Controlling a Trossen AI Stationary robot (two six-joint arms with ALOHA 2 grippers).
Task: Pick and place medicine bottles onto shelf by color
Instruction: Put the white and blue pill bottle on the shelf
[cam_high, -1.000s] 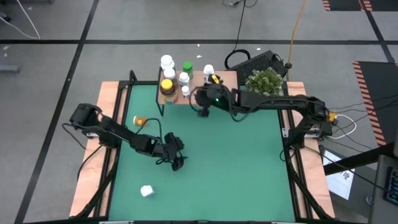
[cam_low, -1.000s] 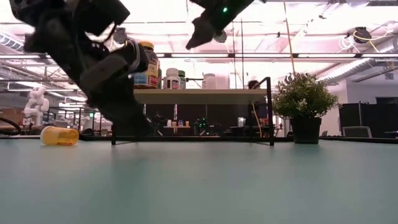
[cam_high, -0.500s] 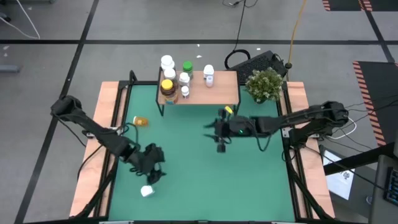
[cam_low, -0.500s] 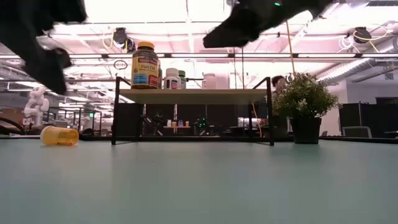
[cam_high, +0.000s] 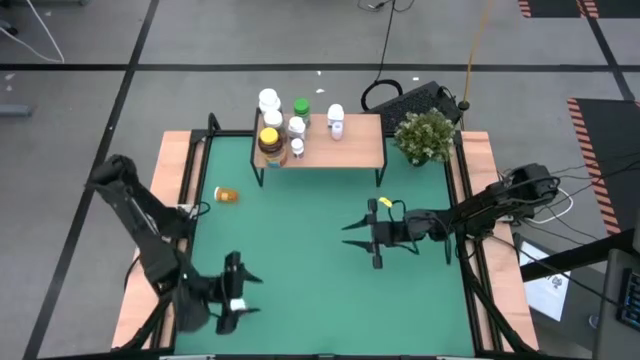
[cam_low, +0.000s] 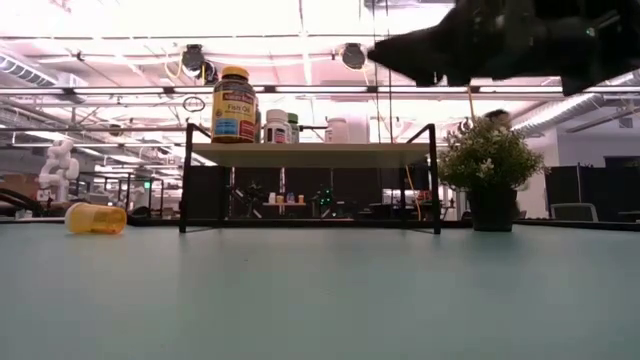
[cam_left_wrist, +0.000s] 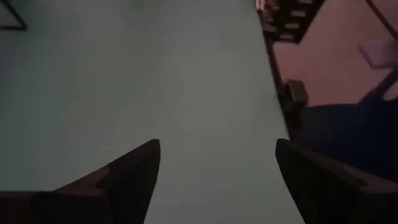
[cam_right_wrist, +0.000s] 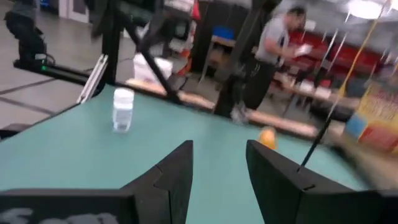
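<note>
The shelf (cam_high: 340, 145) stands at the table's far edge, its legs on the green top. Several medicine bottles stand on its left part: an amber one with a yellow lid (cam_high: 268, 140), a green one (cam_high: 301, 107) and white ones (cam_high: 335, 119). An orange bottle (cam_high: 227, 195) lies on its side at the left. A white bottle (cam_right_wrist: 122, 109) stands near the near-left corner. My left gripper (cam_high: 250, 295) hangs open above that bottle, and nothing shows between its fingers (cam_left_wrist: 217, 143). My right gripper (cam_high: 358, 240) is partly open and pointing left over the table's right half.
A potted plant (cam_high: 427, 134) stands at the far right corner beside the shelf. The table's wooden rim (cam_high: 176, 170) borders the green top. People show in the room beyond, in the right wrist view (cam_right_wrist: 273, 43). The green top between the two grippers is bare.
My left gripper has swung from the table's middle to the near-left corner and risen, staying open. My right gripper has come away from the shelf toward the near and right edges, sinking and tipping to level. No bottle has moved.
</note>
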